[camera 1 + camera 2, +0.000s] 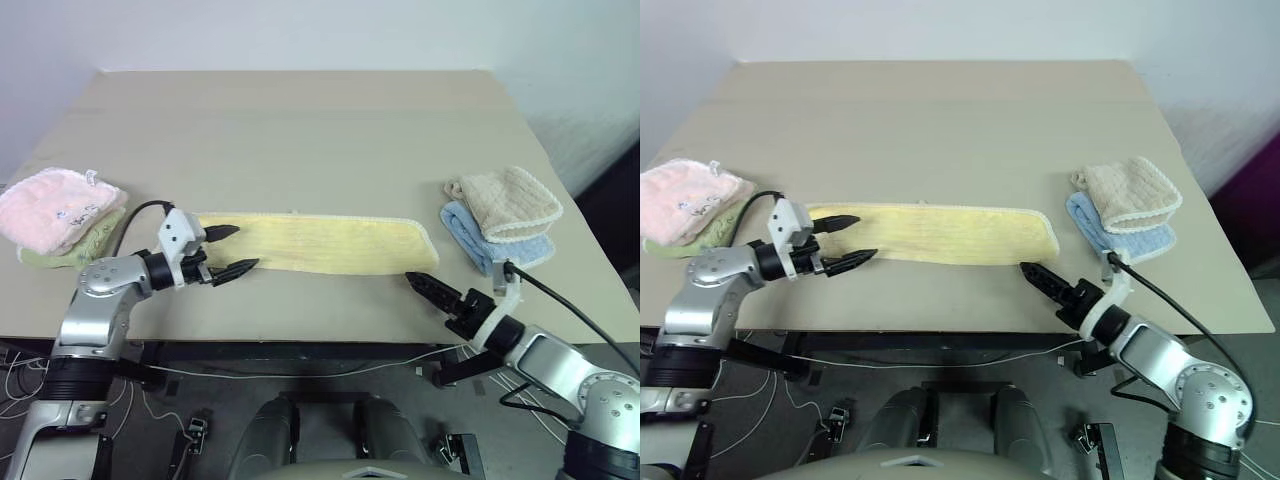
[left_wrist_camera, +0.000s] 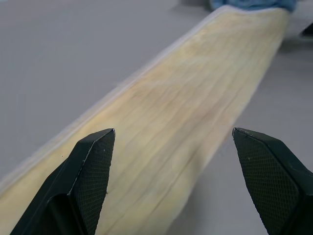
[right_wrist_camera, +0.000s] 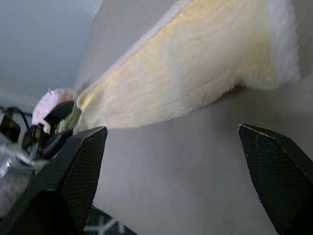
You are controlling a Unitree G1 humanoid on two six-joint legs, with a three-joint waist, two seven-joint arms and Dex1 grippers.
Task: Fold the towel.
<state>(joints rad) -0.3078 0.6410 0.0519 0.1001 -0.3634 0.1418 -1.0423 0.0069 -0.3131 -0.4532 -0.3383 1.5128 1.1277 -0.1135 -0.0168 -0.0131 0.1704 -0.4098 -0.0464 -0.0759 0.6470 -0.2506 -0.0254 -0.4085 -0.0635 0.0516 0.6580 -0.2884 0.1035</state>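
The towel [image 1: 320, 243] lies flat on the table [image 1: 300, 130] as a long, narrow pale yellow strip running left to right, with whitish edging along its far side. My left gripper [image 1: 247, 247] is open at the strip's left end, its fingers [image 2: 93, 166] spread to either side of the cloth's near edge just above it. Just off the strip's right end, on the near side, my right gripper [image 1: 412, 280] points toward the towel's corner. In the right wrist view its fingers [image 3: 78, 166] stand wide apart over bare table, with nothing between them.
A pink fluffy towel [image 1: 55, 205] rests on a green one [image 1: 60, 252] at the table's left edge. A beige folded towel [image 1: 505, 203] sits on a blue one [image 1: 490, 242] at the right. The table's front edge [image 1: 300, 335] runs just below both grippers.
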